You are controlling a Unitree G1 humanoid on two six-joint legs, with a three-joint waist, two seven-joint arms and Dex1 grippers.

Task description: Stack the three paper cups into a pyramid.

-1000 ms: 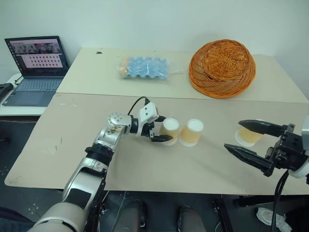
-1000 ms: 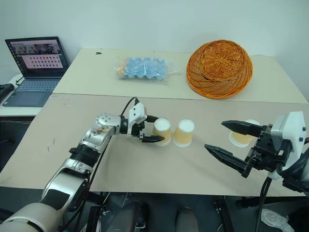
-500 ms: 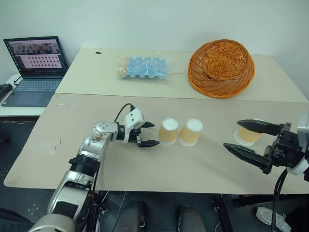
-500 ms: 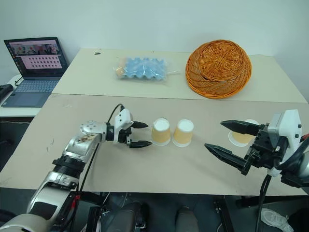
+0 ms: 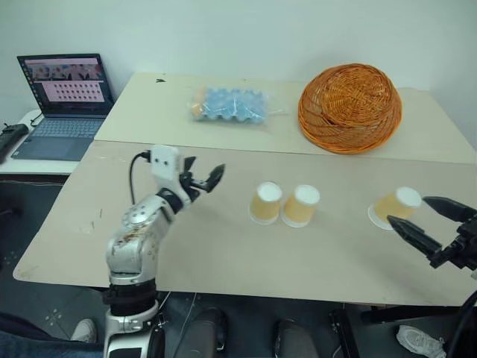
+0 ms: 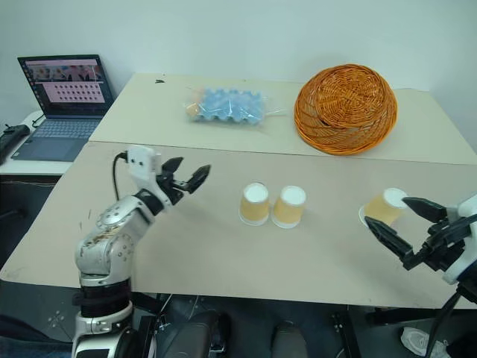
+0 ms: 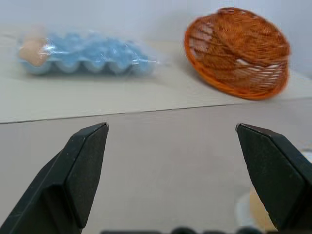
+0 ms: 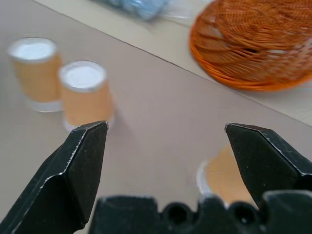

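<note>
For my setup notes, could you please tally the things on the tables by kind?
Paper cups: 3
Wicker basket: 1
Bagged blue egg tray: 1
Laptop: 1
Total: 6

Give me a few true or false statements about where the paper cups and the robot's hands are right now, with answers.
1. Two cups stand upside down side by side mid-table. True.
2. A third cup is stacked on those two. False: the third cup sits apart, near the right hand.
3. The left hand grips a cup. False: it is open, holding nothing.
4. The wicker basket sits on the far table. True.
5. The right hand is open. True.
</note>
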